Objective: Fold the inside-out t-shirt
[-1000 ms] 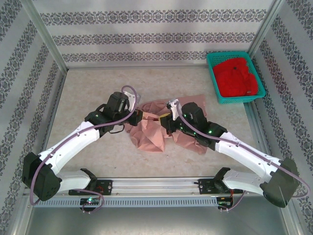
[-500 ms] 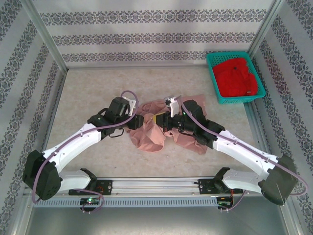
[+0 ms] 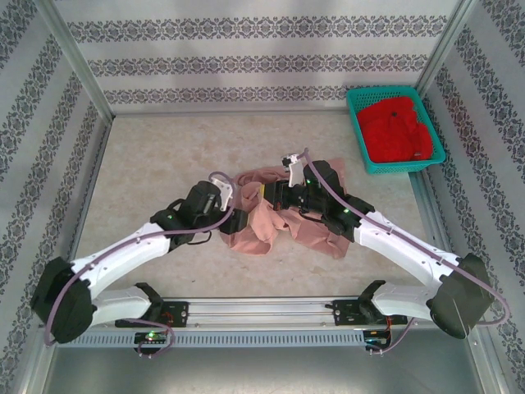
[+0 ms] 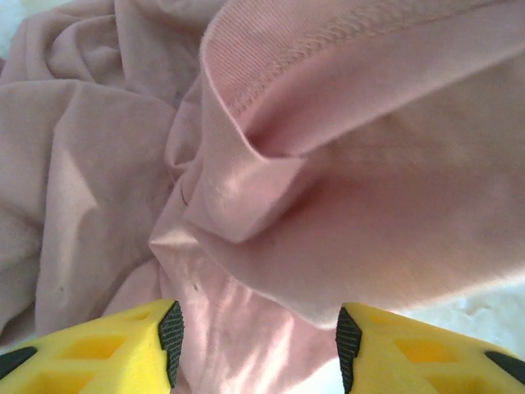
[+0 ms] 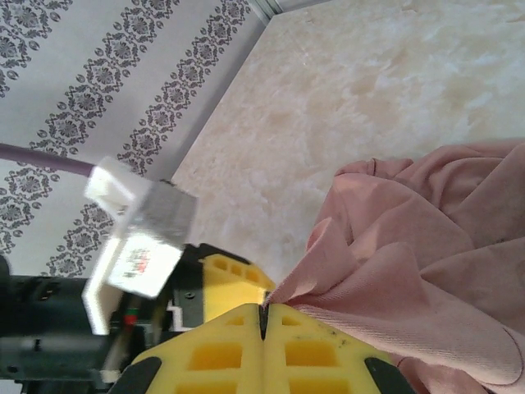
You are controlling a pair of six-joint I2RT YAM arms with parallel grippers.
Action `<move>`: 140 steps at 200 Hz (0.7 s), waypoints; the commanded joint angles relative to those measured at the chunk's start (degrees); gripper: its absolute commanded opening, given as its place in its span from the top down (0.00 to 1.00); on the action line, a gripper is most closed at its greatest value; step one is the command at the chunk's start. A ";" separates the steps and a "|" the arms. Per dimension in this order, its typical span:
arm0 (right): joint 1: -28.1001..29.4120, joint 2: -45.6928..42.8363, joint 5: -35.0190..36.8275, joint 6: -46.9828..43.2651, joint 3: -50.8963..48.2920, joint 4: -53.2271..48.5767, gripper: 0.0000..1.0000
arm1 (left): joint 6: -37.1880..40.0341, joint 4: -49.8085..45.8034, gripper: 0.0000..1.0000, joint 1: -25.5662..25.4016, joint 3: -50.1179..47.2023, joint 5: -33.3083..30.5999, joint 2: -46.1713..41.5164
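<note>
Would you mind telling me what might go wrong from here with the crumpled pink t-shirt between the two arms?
The right end effector pinches just a thin edge of the t-shirt, so a pull may slip it free. The left end effector stands open over bunched layers; closing might catch several at once.

A teal plastic basket (image 3: 354, 123) sits in the far right corner of the beige table (image 3: 156, 156), a bright red garment (image 3: 398, 130) heaped inside it; patterned walls (image 3: 246, 57) stand behind.
</note>
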 commanded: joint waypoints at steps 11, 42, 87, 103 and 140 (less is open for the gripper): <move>-0.33 -0.37 -0.91 1.43 1.12 0.98 1.00 | 5.01 5.56 0.50 -0.60 3.81 -5.81 4.84; -0.60 -0.79 -0.87 1.60 0.59 0.98 1.00 | 7.44 8.69 0.48 -0.60 5.66 -4.31 8.85; -2.13 -1.36 -0.38 1.74 0.04 0.20 1.00 | 8.08 13.26 0.67 -0.60 6.30 -2.21 12.09; -3.23 -2.79 1.81 1.09 -0.21 -2.13 1.00 | 8.57 13.05 0.83 -0.58 5.70 -1.08 10.30; -4.92 -5.74 10.73 -5.60 1.54 -11.41 1.00 | 8.80 9.86 0.88 -0.43 1.91 19.10 -0.23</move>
